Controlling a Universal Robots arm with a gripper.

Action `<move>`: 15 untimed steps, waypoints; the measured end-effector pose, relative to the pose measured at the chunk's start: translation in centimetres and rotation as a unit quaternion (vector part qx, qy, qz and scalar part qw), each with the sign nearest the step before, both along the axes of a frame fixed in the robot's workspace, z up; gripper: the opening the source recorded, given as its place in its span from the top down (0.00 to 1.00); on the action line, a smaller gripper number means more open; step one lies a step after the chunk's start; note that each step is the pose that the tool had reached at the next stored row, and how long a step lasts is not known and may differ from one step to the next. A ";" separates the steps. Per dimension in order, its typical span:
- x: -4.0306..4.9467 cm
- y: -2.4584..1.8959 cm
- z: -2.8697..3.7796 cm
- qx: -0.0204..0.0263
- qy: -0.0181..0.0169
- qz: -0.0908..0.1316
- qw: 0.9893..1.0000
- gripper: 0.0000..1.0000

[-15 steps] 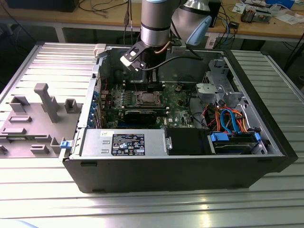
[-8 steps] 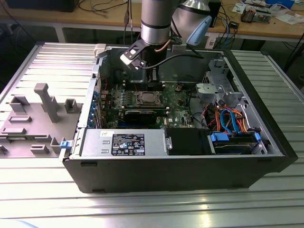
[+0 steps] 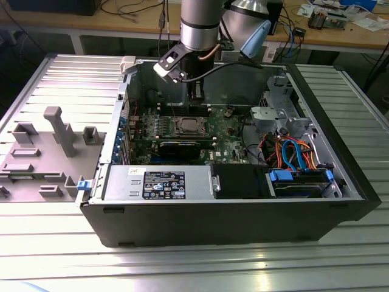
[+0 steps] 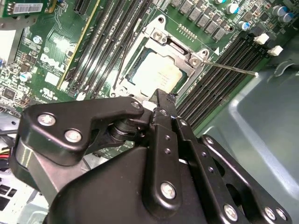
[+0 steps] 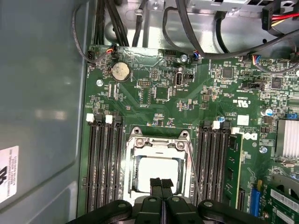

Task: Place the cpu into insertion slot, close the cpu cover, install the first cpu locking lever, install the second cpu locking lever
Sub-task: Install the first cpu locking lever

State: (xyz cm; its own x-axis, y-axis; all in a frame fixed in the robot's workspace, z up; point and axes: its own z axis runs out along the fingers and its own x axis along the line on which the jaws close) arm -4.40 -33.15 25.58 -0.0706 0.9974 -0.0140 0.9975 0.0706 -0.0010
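Cpu [image 5: 157, 170]: one. Lies flat in the socket of the green motherboard [image 5: 163, 100], silver-grey top up. Ringed by one cpu cover [image 5: 140, 144], folded down around it and leaving the chip bare through its square window. Just over the chip's edge hangs one pincer [image 5: 161, 183], black fingertips pressed together with nothing between them; touching the chip or not, cannot tell. In the second wrist view, one thin wire lever [image 4: 233, 69], reaching from a socket corner out across the memory slots [image 4: 217, 86]. Two banks of those slots, one on each side of the socket. One coin battery [image 5: 120, 71] near the board's edge, well apart from the socket. All inside one open computer case [image 3: 213, 225], lying on its side on a ribbed metal counter [image 3: 182, 267]. One arm [image 3: 199, 24], dropping into the case from above. Just beside the case, on the exterior view's left, one grey moulded fixture [image 3: 42, 152]. Behind, a wooden counter [image 3: 121, 21] strewn with cables.
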 end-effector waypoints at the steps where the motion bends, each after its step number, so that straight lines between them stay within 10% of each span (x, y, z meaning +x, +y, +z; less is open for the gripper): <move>1: 0.00 0.00 0.14 0.000 0.000 0.000 1.000 0.89; 15: 0.00 0.00 1.63 -0.002 0.000 0.000 1.000 0.89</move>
State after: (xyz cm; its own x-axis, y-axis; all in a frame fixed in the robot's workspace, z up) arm -4.40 -33.16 27.21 -0.0706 0.9974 -0.0176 0.9975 0.0706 -0.0012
